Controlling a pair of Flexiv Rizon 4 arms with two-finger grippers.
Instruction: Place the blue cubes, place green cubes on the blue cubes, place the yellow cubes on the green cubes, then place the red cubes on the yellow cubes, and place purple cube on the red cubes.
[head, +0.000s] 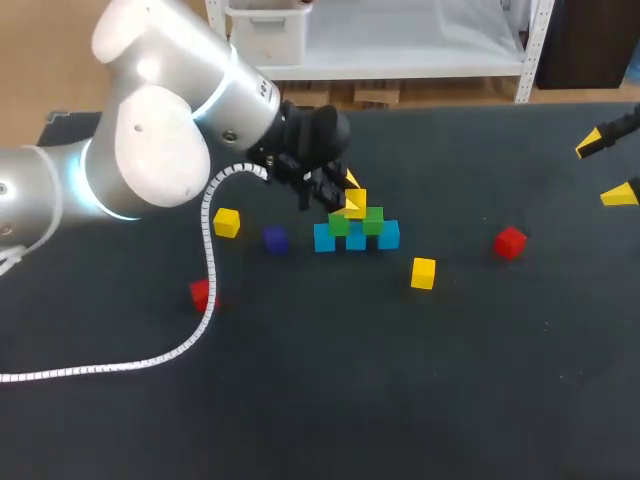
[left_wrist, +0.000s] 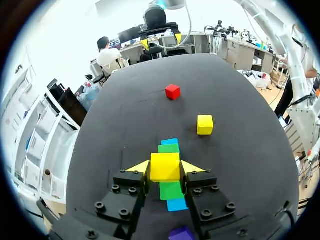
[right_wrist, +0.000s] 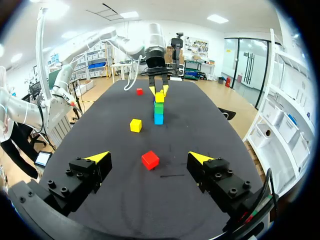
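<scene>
Three blue cubes stand in a row mid-table with two green cubes on them. My left gripper is shut on a yellow cube right over the greens; whether it rests on them I cannot tell. The left wrist view shows that yellow cube pinched between both fingers, green and blue below. Loose yellow cubes, red cubes and a purple cube lie around. My right gripper stands open at the right edge, holding nothing.
In the right wrist view a red cube lies on the table ahead of the open right gripper, with a yellow cube and the stack farther on. The left arm's white cable hangs over the table's left part.
</scene>
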